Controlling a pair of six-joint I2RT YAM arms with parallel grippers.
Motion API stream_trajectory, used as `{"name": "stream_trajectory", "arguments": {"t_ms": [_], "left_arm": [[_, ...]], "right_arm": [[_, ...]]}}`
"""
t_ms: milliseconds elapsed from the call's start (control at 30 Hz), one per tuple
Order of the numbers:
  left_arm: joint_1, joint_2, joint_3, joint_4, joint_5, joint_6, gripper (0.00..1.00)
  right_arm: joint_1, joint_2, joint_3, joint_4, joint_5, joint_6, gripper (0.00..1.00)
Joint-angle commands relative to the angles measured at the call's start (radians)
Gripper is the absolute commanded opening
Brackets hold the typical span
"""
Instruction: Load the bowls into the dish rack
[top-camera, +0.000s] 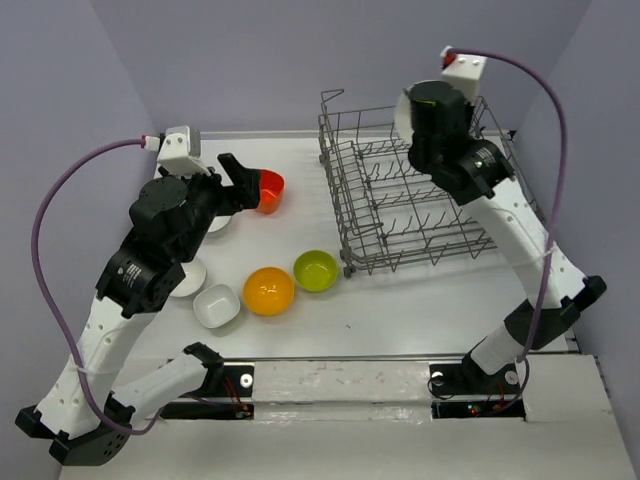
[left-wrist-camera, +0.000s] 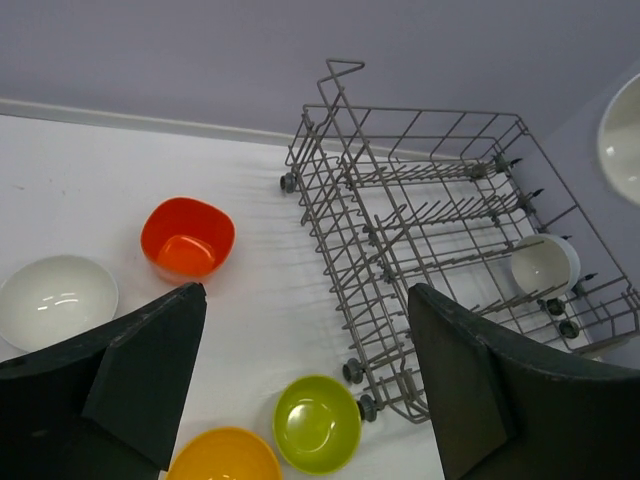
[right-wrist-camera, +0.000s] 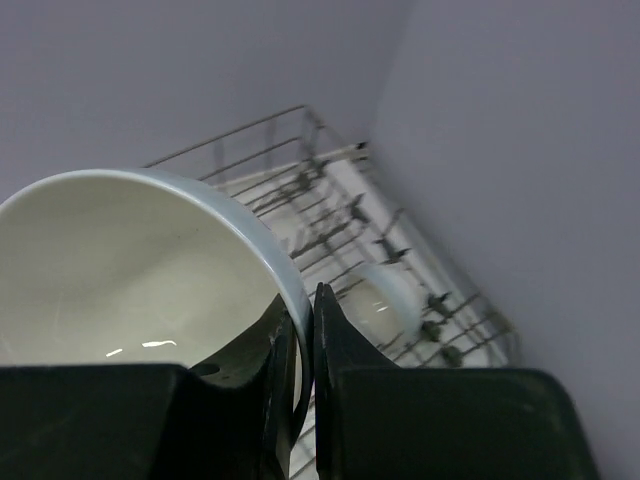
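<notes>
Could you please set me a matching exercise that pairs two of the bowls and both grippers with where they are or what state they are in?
Column one:
1. red-orange bowl
2. lime green bowl
3. left gripper
4. right gripper

Column two:
A. shut on the rim of a white bowl
B. on the table, right beside the orange-yellow bowl
C. open, holding nothing
D. on the table, apart from the other coloured bowls

Pairs: 1-D, 2-B, 3-C, 4-A.
</notes>
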Motion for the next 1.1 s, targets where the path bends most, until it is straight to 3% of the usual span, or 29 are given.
{"name": "stream_trajectory", "arguments": {"t_ms": [0, 67, 267, 367, 467, 500, 567, 600, 1067], "left_arm": [[0.000, -0.016, -0.083, 0.052, 0.038, 0.037, 0.91], [0.000, -0.020, -0.132, 0.069, 0.032, 0.054, 0.93], [0.000, 0.001, -0.224, 0.119, 0.030, 0.066, 0.93], [0.000, 0.003, -0.266, 0.152, 0.050, 0.043, 0.94], [0.002, -0.002, -0.324, 0.194, 0.072, 0.025, 0.94], [0.002, 0.000, -0.338, 0.199, 0.076, 0.018, 0.94], [0.003, -0.003, -0.381, 0.225, 0.082, 0.018, 0.94], [0.005, -0.005, -0.393, 0.231, 0.085, 0.020, 0.94], [-0.010, -0.058, -0.494, 0.270, 0.072, 0.023, 0.99]], "right_arm": [[-0.156, -0.118, -0.182, 0.346, 0.184, -0.247, 0.01], [-0.233, -0.126, -0.234, 0.457, 0.215, -0.320, 0.01], [-0.363, -0.077, -0.334, 0.554, 0.200, -0.478, 0.01], [-0.400, -0.063, -0.469, 0.891, 0.194, -0.764, 0.01], [-0.419, -0.035, -0.559, 1.105, 0.195, -0.964, 0.01], [-0.419, -0.028, -0.623, 1.294, 0.200, -1.118, 0.01], [-0.419, -0.005, -0.677, 1.540, 0.194, -1.257, 0.01], [-0.419, 0.005, -0.709, 1.586, 0.194, -1.349, 0.01], [-0.419, 0.061, -0.820, 1.496, 0.185, -1.405, 0.01]]}}
